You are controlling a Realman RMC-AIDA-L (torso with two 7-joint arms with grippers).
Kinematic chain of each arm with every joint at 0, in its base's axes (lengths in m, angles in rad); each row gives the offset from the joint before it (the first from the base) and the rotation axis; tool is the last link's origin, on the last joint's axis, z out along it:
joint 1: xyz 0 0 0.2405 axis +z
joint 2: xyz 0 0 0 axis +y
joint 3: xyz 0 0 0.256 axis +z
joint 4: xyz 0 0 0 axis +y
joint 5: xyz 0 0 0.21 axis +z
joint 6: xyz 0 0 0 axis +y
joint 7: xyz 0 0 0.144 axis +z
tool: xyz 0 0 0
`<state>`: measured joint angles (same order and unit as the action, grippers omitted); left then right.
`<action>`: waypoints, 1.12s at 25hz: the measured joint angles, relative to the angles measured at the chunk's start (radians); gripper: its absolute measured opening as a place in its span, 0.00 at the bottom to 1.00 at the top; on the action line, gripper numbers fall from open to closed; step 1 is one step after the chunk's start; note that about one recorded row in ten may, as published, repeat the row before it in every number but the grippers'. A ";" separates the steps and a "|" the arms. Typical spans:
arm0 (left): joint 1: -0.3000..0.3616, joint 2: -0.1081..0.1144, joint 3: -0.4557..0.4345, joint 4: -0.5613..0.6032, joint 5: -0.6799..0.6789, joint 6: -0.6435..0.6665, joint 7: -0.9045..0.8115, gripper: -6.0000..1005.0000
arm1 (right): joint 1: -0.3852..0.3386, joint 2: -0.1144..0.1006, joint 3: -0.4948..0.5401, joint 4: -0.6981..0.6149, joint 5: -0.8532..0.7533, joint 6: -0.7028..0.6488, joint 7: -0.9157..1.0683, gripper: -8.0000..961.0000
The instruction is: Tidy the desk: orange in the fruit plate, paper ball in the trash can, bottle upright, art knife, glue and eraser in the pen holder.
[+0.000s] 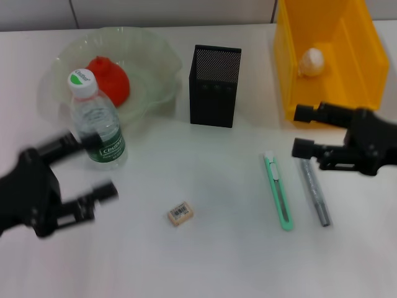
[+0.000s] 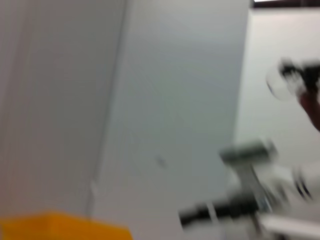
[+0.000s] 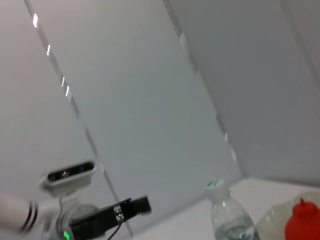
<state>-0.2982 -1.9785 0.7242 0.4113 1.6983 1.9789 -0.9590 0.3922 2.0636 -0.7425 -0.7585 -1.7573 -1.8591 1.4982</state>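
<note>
White bench [image 1: 205, 248]: art knife [image 1: 278, 192] lies lengthwise near-to-far; bottle [image 1: 96, 121] upright. Left gripper [image 1: 93, 167] and right gripper [image 1: 304, 130] jaws open, empty.

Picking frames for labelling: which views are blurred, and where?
Head view: left claw motion-smeared, bottle and right claw sharper. Left wrist view: smeared throughout. Right wrist view: soft, with small glints on the wall.

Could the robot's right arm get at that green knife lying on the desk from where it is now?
Probably yes. The right gripper hangs open well above and beside the art knife, which lies flat in the open. Only the glue stick lies close alongside, so the fingers might nudge it.
</note>
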 joint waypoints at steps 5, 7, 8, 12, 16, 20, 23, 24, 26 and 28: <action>-0.016 0.005 0.009 0.045 0.137 -0.037 -0.064 0.78 | 0.071 0.003 -0.120 -0.481 -0.259 -0.023 0.467 0.89; -0.016 -0.001 0.009 0.058 0.147 -0.070 -0.088 0.78 | 0.143 0.010 -0.234 -0.738 -0.486 -0.031 0.780 0.89; -0.016 -0.001 0.009 0.058 0.147 -0.070 -0.088 0.78 | 0.143 0.010 -0.234 -0.738 -0.486 -0.031 0.780 0.89; -0.013 -0.003 0.012 0.058 0.147 -0.096 -0.094 0.77 | 0.275 0.012 -0.436 -0.894 -0.752 -0.077 1.052 0.89; -0.013 -0.006 0.017 0.057 0.148 -0.123 -0.104 0.77 | 0.337 0.015 -0.561 -0.873 -0.900 -0.061 1.148 0.89; -0.012 -0.008 0.009 0.067 0.148 -0.139 -0.132 0.78 | 0.347 0.023 -0.736 -0.855 -1.045 0.062 1.247 0.89; -0.010 -0.006 0.009 0.069 0.148 -0.139 -0.135 0.77 | 0.338 0.026 -0.804 -0.802 -1.040 0.150 1.283 0.89; -0.010 -0.006 0.009 0.069 0.147 -0.138 -0.135 0.77 | 0.334 0.027 -0.821 -0.777 -1.032 0.179 1.291 0.89; -0.009 -0.005 0.009 0.069 0.148 -0.136 -0.138 0.77 | 0.326 0.027 -0.843 -0.730 -1.011 0.236 1.303 0.89; -0.009 -0.004 0.009 0.069 0.148 -0.134 -0.143 0.77 | 0.316 0.027 -0.853 -0.688 -0.973 0.280 1.308 0.89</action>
<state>-0.3074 -1.9824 0.7331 0.4807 1.8461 1.8450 -1.1020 0.7087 2.0905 -1.5956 -1.4466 -2.7303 -1.5787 2.8059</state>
